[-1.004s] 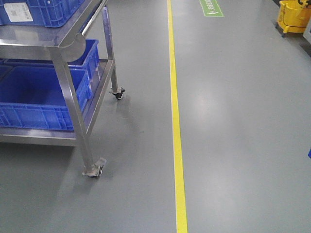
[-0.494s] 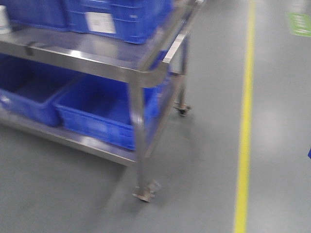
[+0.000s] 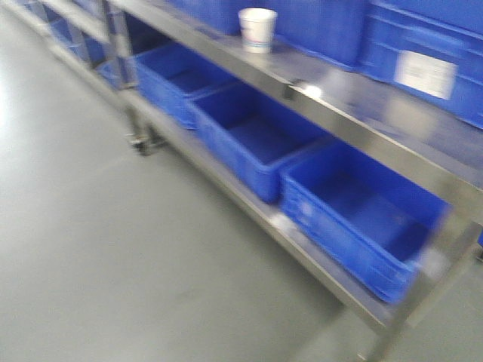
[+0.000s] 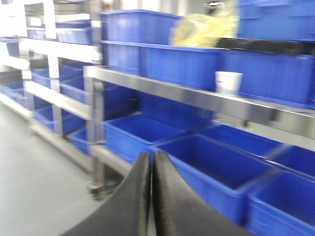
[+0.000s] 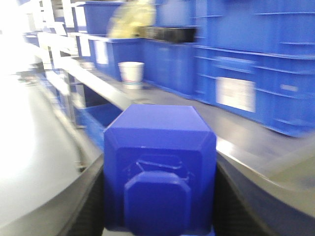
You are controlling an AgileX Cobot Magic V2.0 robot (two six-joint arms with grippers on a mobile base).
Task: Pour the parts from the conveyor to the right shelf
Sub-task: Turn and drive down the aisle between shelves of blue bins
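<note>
My right pincer (image 5: 160,199) pinches the glossy, faceted blue block (image 5: 160,142) near the polished steel shelf (image 3: 377,113) of deep blue plastic bins (image 3: 253,139) (white cup (image 3: 256,29) on top); my left pincer (image 4: 151,169) is pressed together.

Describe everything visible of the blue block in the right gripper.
The blue block looks like glossy bright blue plastic, boxy with bevelled upper corners and a raised stud with cut corners on the face toward the camera. It fills the middle of the right wrist view, held in the right gripper, whose dark fingers press its left and right sides. Blur hides finer detail.
</note>
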